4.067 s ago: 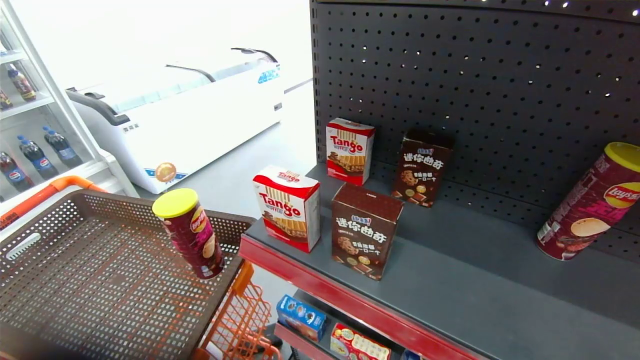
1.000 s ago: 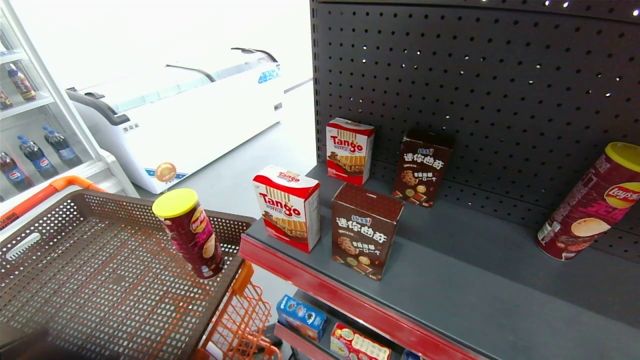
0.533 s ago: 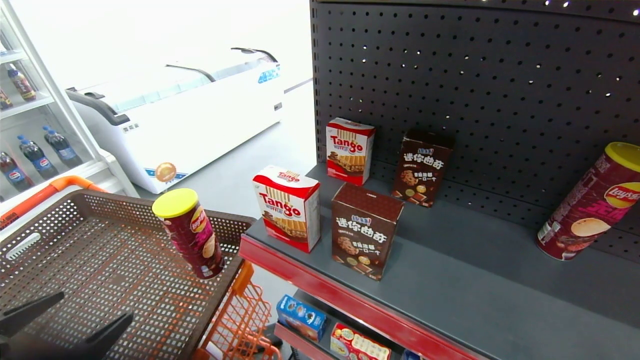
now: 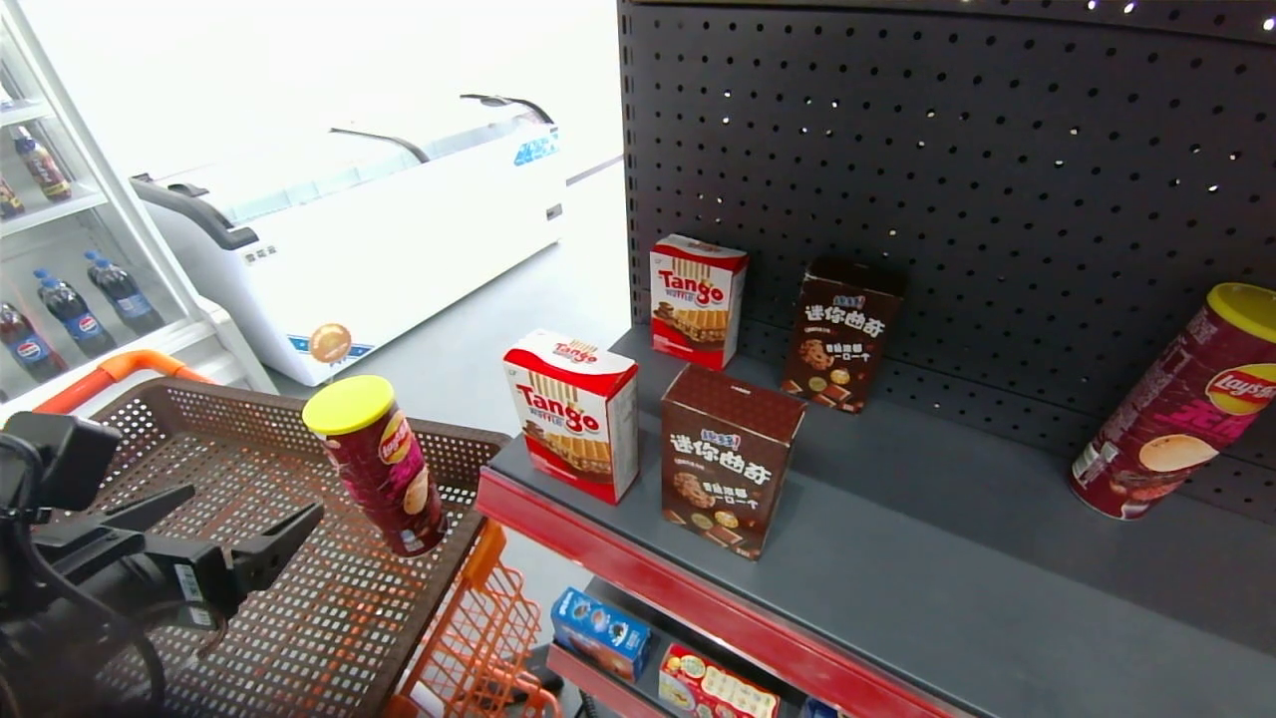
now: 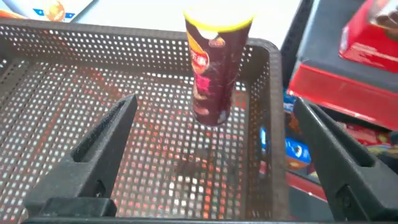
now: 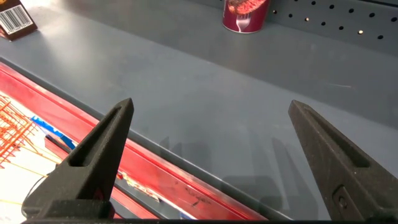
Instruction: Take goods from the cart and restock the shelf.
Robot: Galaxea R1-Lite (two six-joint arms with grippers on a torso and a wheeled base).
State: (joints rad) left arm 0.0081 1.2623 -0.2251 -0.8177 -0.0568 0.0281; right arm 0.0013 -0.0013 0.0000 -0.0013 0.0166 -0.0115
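A maroon chip can with a yellow lid (image 4: 377,464) stands tilted in the brown mesh cart basket (image 4: 249,404), near its corner by the shelf. My left gripper (image 4: 254,501) hovers over the basket, open, a short way from the can and pointing at it. In the left wrist view the can (image 5: 214,68) stands ahead of the left gripper (image 5: 214,106), between the lines of its spread fingers and untouched. My right gripper (image 6: 211,107) is open over bare grey shelf board (image 6: 205,68). A second chip can (image 4: 1176,409) leans against the pegboard at the shelf's right.
Two red-white wafer boxes (image 4: 576,414) (image 4: 698,299) and two brown cookie boxes (image 4: 730,459) (image 4: 842,334) stand on the shelf's left half. Bare board (image 4: 947,558) lies between them and the leaning can. A red lip (image 4: 648,588) edges the shelf. A chest freezer (image 4: 379,219) stands behind.
My left gripper has risen from the lower left corner of the head view and moved over the basket toward the can. The goods have not moved.
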